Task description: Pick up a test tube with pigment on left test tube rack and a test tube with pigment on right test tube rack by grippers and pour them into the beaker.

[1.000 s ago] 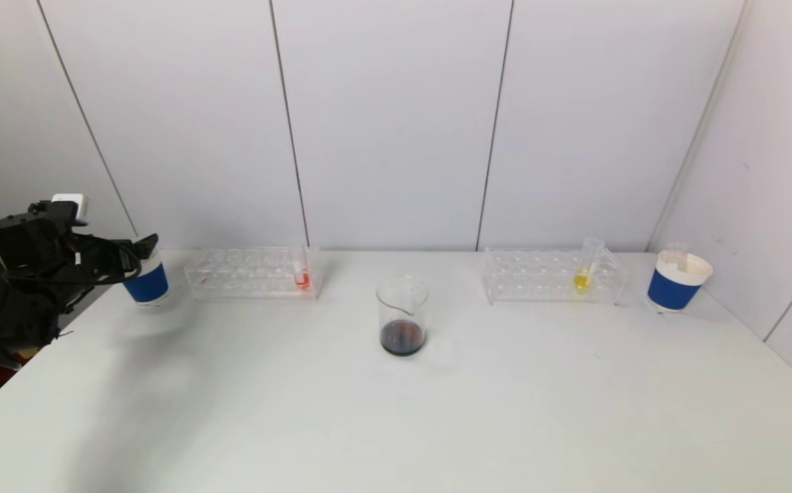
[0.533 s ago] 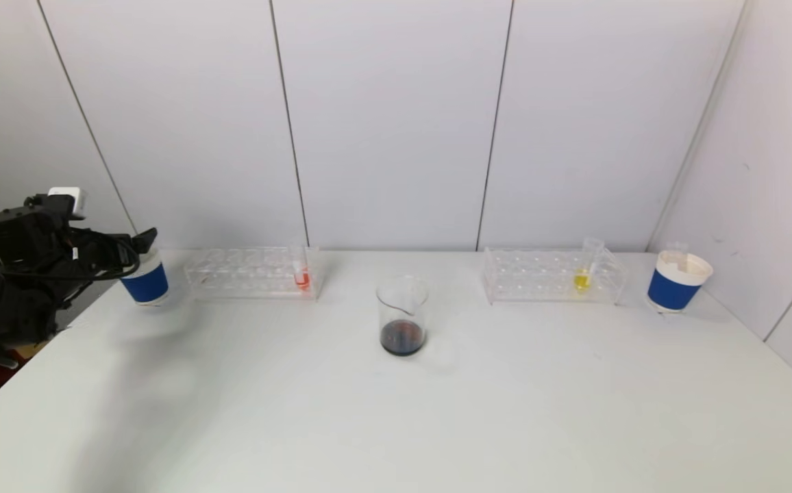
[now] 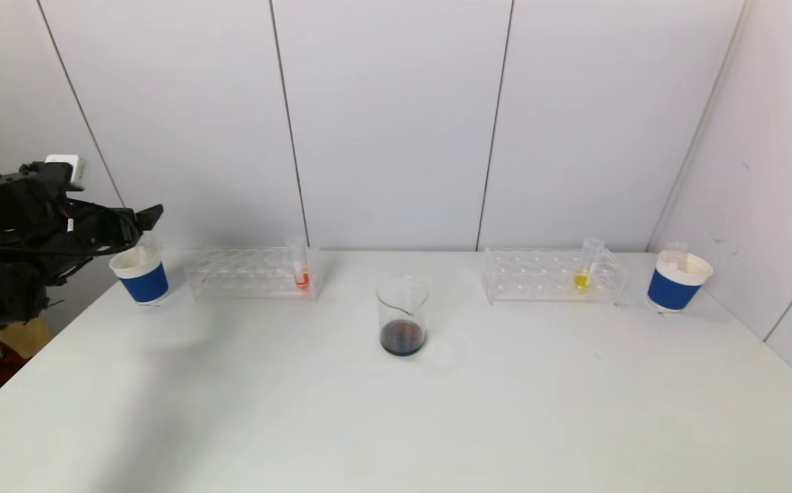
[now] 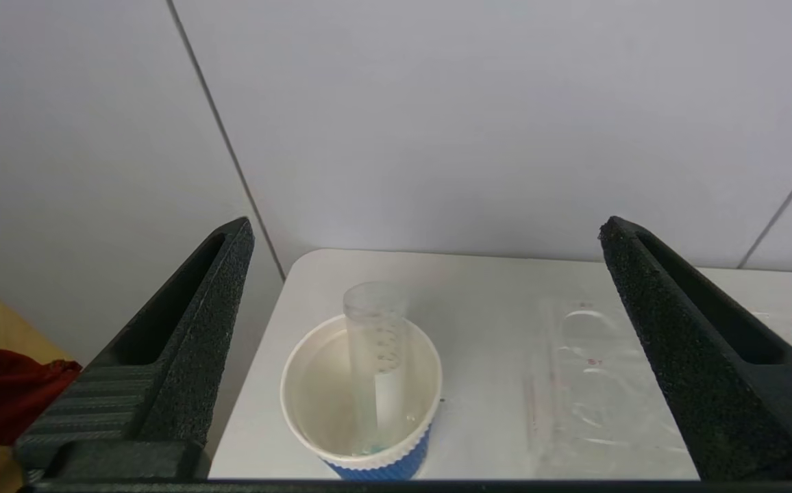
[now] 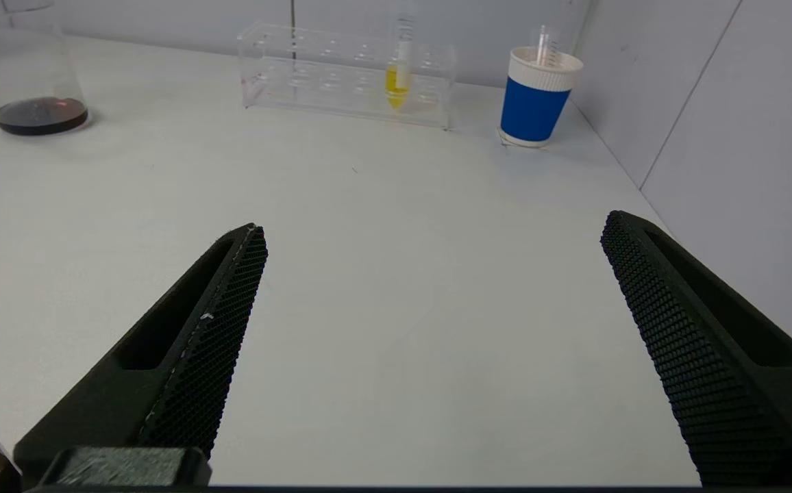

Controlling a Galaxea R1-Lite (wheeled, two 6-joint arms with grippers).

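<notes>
Since an empty tube [image 4: 375, 342] stands in the left cup [image 3: 140, 275], the left gripper [image 3: 141, 220] hovers above it with jaws wide apart, empty. The red tube [image 3: 300, 263] waits in the left rack [image 3: 231, 274], the yellow tube [image 3: 584, 267] in the right rack [image 3: 533, 277], the beaker [image 3: 402, 315] between. The right gripper [image 5: 430, 356] hangs low, spread, holding nothing.

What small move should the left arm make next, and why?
Probably swing the left gripper toward the orange test tube in the left rack. The gripper is open and empty above the left paper cup, where a spent tube already stands, and the orange tube is unpoured.
</notes>
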